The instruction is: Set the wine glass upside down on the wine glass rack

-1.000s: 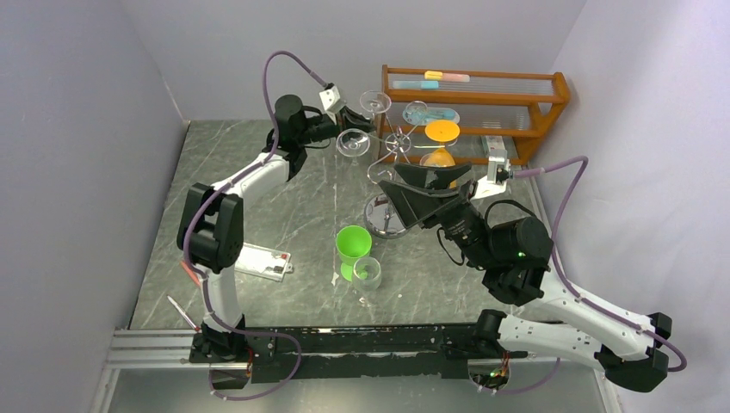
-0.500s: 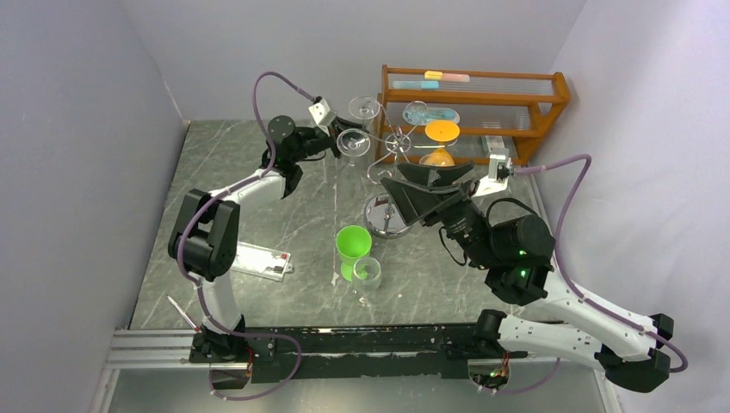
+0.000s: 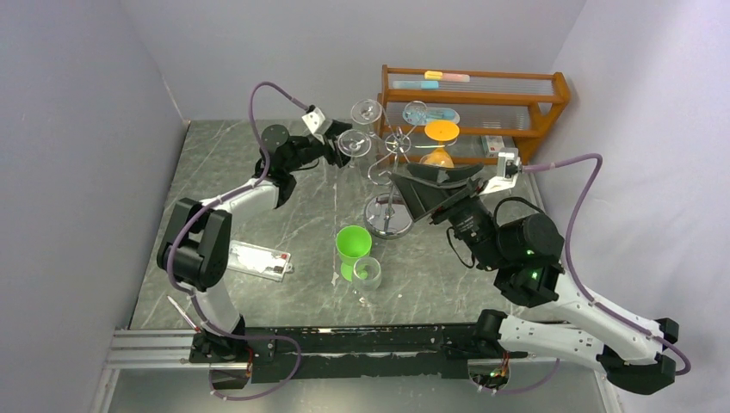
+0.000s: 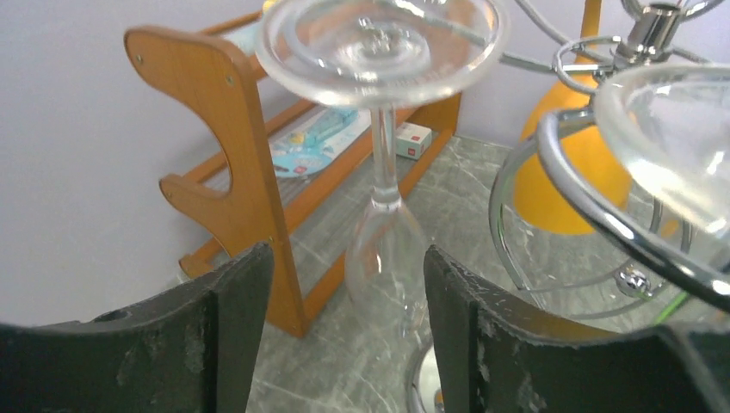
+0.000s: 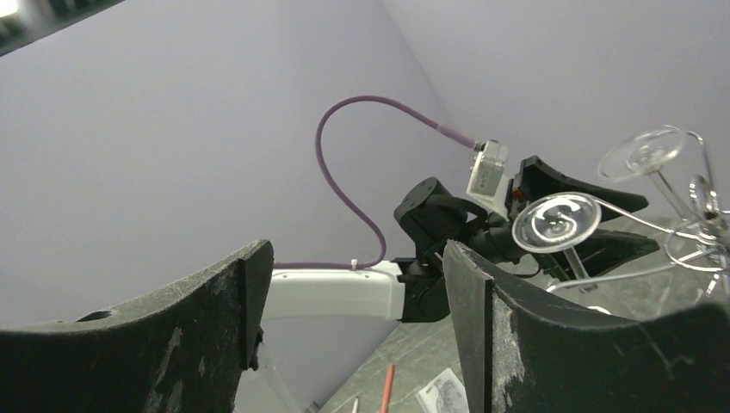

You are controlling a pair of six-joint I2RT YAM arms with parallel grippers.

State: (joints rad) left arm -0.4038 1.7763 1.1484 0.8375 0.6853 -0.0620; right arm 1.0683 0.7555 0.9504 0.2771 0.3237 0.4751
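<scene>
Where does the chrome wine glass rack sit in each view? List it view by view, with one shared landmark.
Top external: the wine glass rack stands mid-table, just beyond the green cup.
Left wrist: its pole top and curled arms fill the right side.
Right wrist: only thin wires at the far right edge.
Shared landmark: the left gripper, open, close beside it.

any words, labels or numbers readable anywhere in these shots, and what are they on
No text can be read in any view.
Small white and red box on the wooden shelf: print too blurred to read.
Blue and white packet on the same shelf: print too blurred to read.
Flat white pack on the table: marks too small to read.
</scene>
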